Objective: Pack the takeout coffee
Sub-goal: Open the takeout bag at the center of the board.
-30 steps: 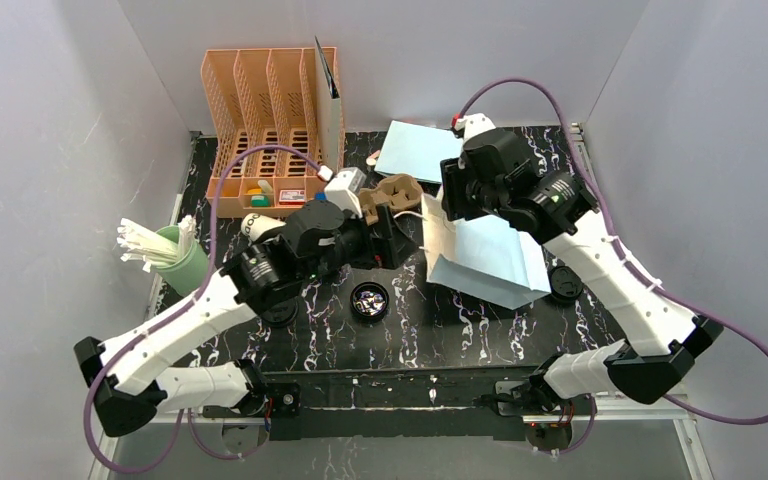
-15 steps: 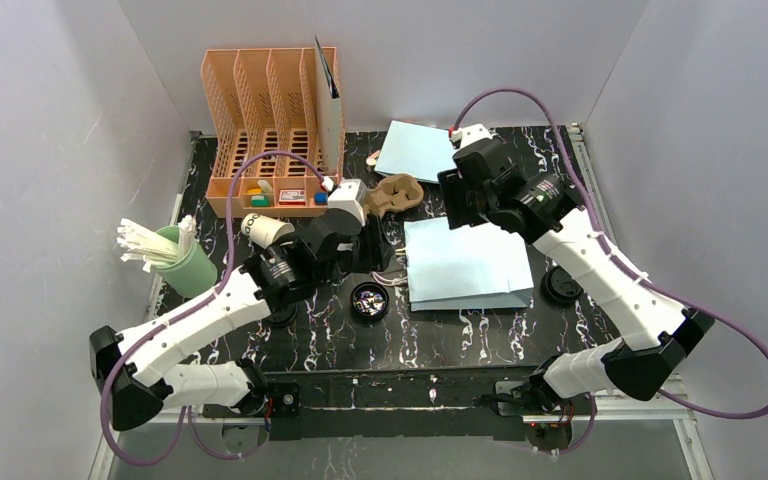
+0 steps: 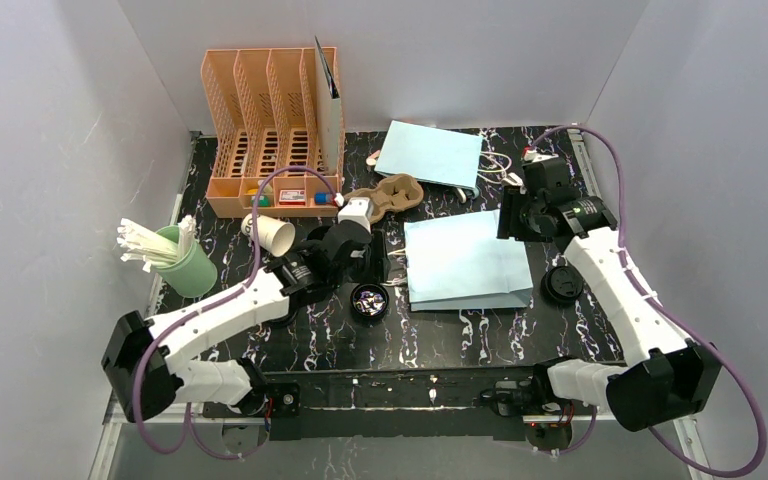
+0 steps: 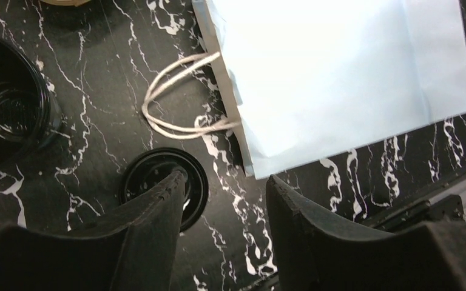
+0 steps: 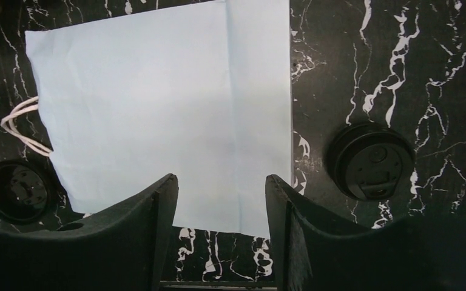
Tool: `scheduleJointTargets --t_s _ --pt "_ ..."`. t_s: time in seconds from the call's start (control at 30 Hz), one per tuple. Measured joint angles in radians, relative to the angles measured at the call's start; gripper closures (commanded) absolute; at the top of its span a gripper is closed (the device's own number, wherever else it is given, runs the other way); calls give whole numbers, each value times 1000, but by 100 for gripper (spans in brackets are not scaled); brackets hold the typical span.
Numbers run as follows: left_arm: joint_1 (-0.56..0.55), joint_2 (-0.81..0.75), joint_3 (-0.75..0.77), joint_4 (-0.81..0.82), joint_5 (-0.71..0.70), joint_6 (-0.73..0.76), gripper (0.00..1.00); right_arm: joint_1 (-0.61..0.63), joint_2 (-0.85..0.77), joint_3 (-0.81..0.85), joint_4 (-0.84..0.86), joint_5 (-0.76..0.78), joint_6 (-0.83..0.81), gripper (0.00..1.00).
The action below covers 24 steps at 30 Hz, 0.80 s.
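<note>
A black lid (image 3: 564, 284) lies right of the light-blue bag (image 3: 465, 260), which lies flat mid-table; the lid also shows in the right wrist view (image 5: 371, 160). An upturned black lid lies left of the bag near its white handles (image 4: 182, 103), partly behind my left finger in the left wrist view (image 4: 158, 182). My left gripper (image 3: 378, 262) is open and empty over the bag's handle end (image 4: 226, 182). My right gripper (image 3: 508, 215) is open and empty above the bag's far right edge (image 5: 221, 185). The brown carrier (image 3: 388, 194) lies behind the bag.
A second blue bag (image 3: 428, 155) lies at the back. An orange organizer (image 3: 270, 130) stands back left. A white paper cup (image 3: 272, 235) lies on its side. A green cup of white sticks (image 3: 182, 262) is far left. A black round lid (image 4: 12, 115) sits under my left arm.
The bag was held up in my right gripper; it now lies flat, released. My right arm has pulled back to the right. My left gripper has barely moved.
</note>
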<state>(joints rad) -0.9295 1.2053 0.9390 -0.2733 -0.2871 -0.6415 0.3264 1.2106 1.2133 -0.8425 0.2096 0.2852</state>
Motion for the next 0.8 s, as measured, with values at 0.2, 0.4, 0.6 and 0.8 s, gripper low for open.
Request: scheduleJointTargets --t_s 0.2,0.4,0.6,0.8 --pt "103 101 -4 88 91 37 43 -55 -29 -38 69 -116 57 42" --pt "123 180 -10 174 134 152 49 -58 -80 -56 151 -284 106 44" --pt "123 335 26 197 159 329 35 -58 -74 -58 166 -349 108 42" --pt "123 449 62 182 139 430 32 -58 -74 -58 165 -367 105 41"
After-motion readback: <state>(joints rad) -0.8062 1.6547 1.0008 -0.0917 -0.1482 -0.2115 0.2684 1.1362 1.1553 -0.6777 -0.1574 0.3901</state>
